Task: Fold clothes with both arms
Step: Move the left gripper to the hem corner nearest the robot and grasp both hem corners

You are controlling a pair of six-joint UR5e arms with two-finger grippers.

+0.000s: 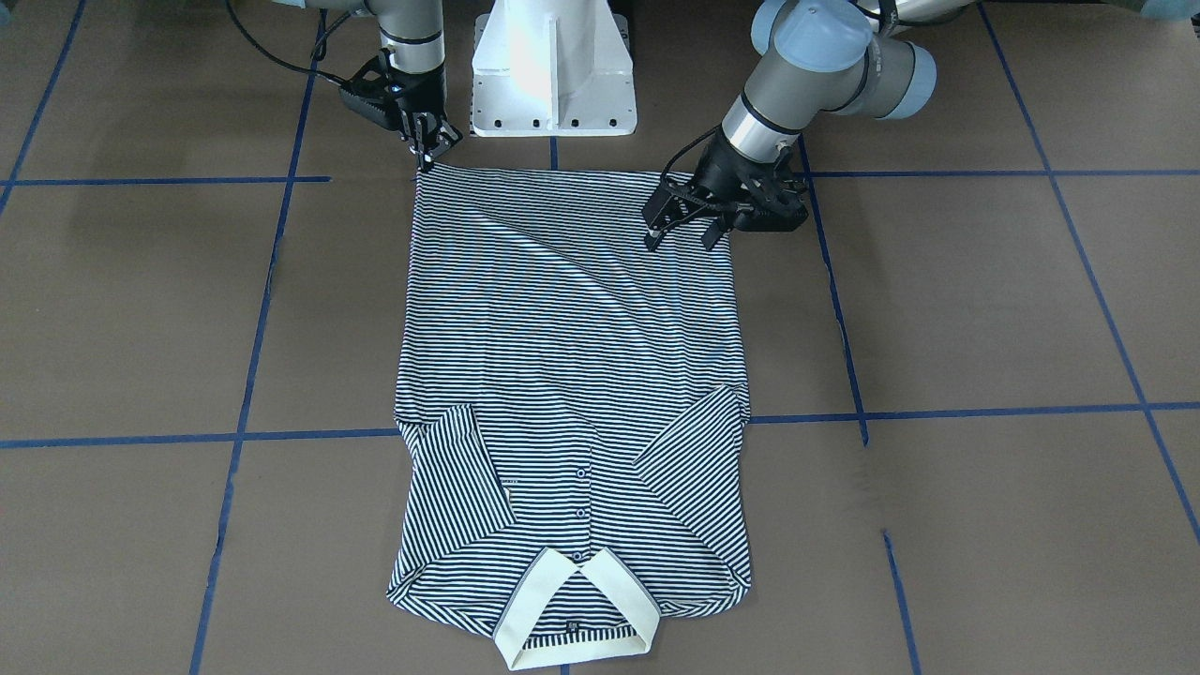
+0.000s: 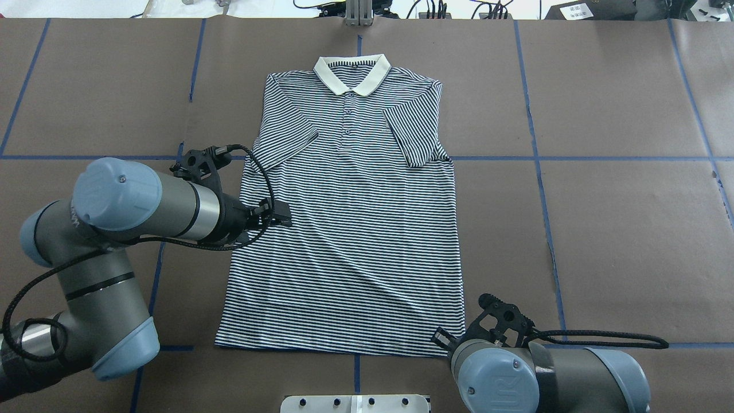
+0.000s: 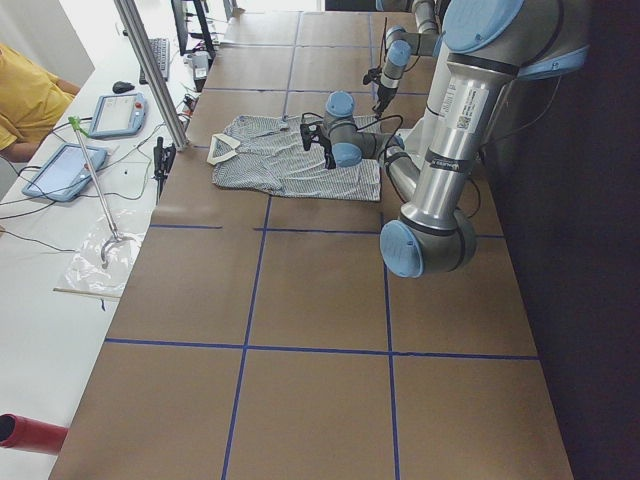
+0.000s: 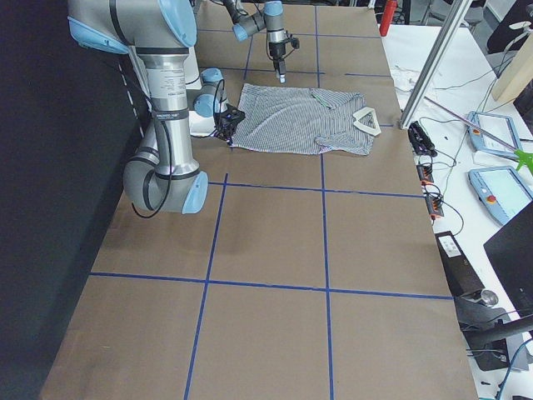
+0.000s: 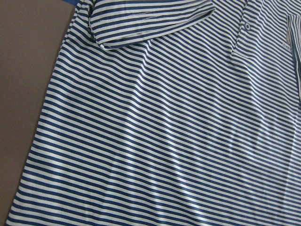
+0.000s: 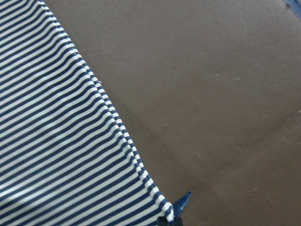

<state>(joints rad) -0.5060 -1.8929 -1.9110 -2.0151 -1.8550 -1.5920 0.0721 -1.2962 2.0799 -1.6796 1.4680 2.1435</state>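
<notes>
The striped polo shirt [image 1: 562, 356] lies flat, face up, on the brown table, both short sleeves folded in over the chest. Its cream collar [image 2: 351, 74] points away from the robot. My right gripper [image 1: 427, 155] is down at the hem corner nearest the robot, shut on that corner, which also shows at the bottom of the right wrist view [image 6: 164, 214]. A diagonal crease runs across the cloth from there. My left gripper [image 1: 680, 239] hovers open over the shirt's other side edge, fingers apart and holding nothing. Striped cloth [image 5: 164, 132] fills most of the left wrist view.
The white pedestal base [image 1: 553, 75] stands just behind the hem. Blue tape lines [image 2: 573, 158] grid the brown table around the shirt. Beside the table a person in yellow [image 3: 20, 100] sits near tablets [image 3: 115, 112] and a metal post [image 3: 150, 70].
</notes>
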